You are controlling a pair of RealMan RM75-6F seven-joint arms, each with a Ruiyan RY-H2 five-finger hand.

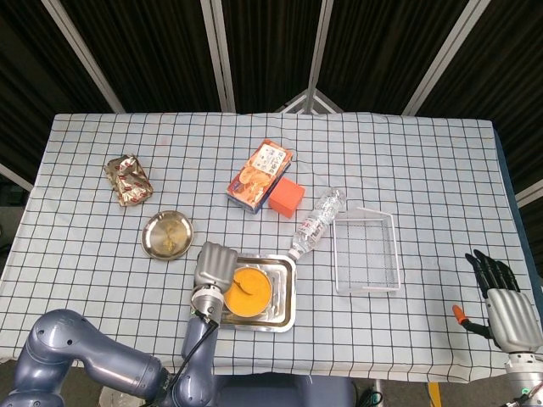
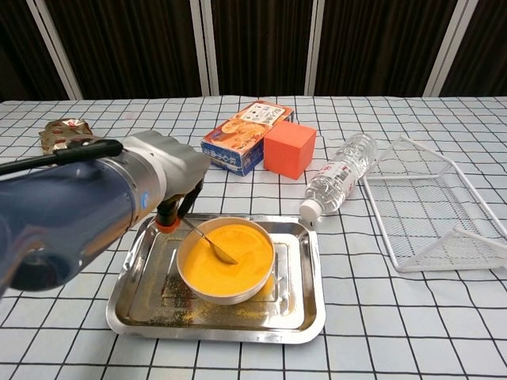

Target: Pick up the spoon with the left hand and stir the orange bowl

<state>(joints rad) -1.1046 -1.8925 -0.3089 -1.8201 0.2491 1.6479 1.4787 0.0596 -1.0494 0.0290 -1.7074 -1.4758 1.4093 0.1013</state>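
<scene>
An orange bowl (image 2: 226, 261) full of orange stuff stands in a steel tray (image 2: 301, 313). In the head view the bowl (image 1: 249, 292) shows in the tray (image 1: 284, 315) near the table's front edge. A metal spoon (image 2: 210, 242) slants into the bowl with its tip in the orange stuff. My left hand (image 2: 176, 207) holds the spoon's handle at the bowl's left rim; from above, the left hand (image 1: 213, 270) covers the handle. My right hand (image 1: 502, 297) hovers off the table's right front corner, fingers spread, holding nothing.
A water bottle (image 2: 339, 179) lies right of the tray, beside a white wire basket (image 2: 432, 214). Behind stand an orange cube (image 2: 288, 148) and a snack box (image 2: 245, 137). A small steel dish (image 1: 166, 235) and a foil packet (image 1: 127, 179) lie to the left.
</scene>
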